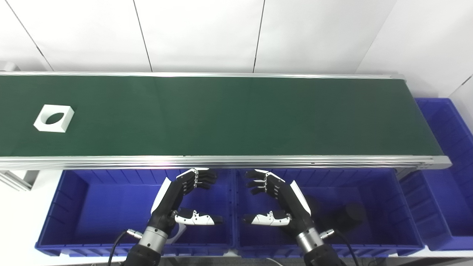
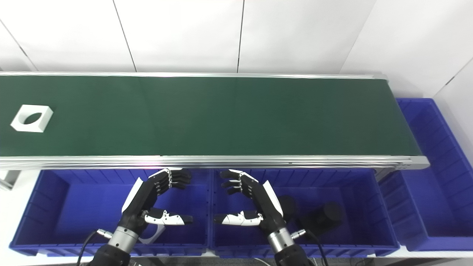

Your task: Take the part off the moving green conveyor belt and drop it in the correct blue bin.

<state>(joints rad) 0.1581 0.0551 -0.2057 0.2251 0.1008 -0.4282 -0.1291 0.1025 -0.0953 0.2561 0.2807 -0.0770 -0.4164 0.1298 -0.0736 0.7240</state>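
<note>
Left eye view: white square part (image 1: 54, 118) with a round hole sits flat on the green belt (image 1: 236, 114), far left end, well apart from both hands. Belt runs left to right across the frame, silver rails along both long edges. Left robot hand (image 1: 186, 199) hovers over the left bin (image 1: 70, 207), fingers curled a bit but spread from the thumb, holding nothing. Right robot hand (image 1: 277, 199) mirrors it over the middle bin (image 1: 384, 199), also spread and empty. Palms face each other, thumbs point inward, fingertips just below the belt's near rail. Both hands are near the wall shared by the two bins. White piece (image 1: 180, 231) lies in the left bin, mostly hidden behind the left wrist. Dark cylindrical parts (image 1: 351, 216) lie in the middle bin, right of the right wrist. Third bin (image 1: 449, 177) sits at the belt's right end.
</note>
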